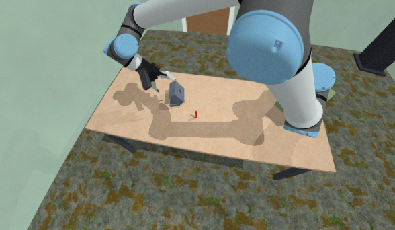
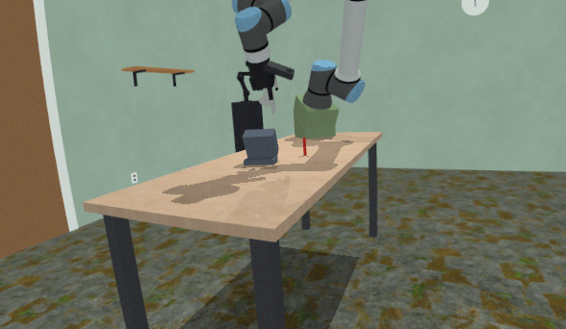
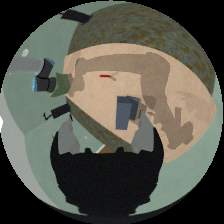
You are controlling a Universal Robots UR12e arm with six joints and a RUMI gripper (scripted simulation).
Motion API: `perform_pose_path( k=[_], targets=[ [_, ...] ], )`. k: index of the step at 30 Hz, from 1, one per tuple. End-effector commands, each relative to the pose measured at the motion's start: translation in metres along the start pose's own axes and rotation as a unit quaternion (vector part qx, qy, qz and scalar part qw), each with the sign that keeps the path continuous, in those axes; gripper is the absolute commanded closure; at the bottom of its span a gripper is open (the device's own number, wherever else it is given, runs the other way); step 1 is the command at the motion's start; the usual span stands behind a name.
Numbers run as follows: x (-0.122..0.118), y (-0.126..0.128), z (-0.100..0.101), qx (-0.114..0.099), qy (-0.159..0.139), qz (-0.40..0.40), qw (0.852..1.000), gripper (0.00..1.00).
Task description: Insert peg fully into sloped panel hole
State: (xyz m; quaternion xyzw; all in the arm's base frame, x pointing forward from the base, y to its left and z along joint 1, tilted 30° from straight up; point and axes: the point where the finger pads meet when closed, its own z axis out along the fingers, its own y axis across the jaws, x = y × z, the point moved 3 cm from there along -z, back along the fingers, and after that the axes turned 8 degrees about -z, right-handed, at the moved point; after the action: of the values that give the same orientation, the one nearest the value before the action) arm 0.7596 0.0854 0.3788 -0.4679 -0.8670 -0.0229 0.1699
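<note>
A slate-grey block with a sloped, holed panel (image 1: 177, 93) stands on the tan wooden table (image 2: 202, 201), toward the worktop's far end from the arm's base. A thin red peg (image 1: 196, 114) stands upright on the worktop, apart from the block, between it and the olive-green pedestal (image 2: 315, 119) at the opposite end, on which the grey-and-blue arm is mounted. The black two-jaw gripper (image 1: 163, 81) hangs above the worktop, just beyond the block, near the far edge, touching neither block nor peg.
</note>
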Motion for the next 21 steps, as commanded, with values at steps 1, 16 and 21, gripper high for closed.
perform_pose_path(
  k=[1,16,21],
  targets=[
    [0.0,-0.0001,-0.0011,-0.001,-0.001,0.0,1.0,0.0],
    [0.0,-0.0001,-0.0011,-0.001,-0.001,0.0,1.0,0.0],
    [0.0015,-0.001,0.0041,-0.008,-0.002,-0.016,1.0,0.0]
  ],
)
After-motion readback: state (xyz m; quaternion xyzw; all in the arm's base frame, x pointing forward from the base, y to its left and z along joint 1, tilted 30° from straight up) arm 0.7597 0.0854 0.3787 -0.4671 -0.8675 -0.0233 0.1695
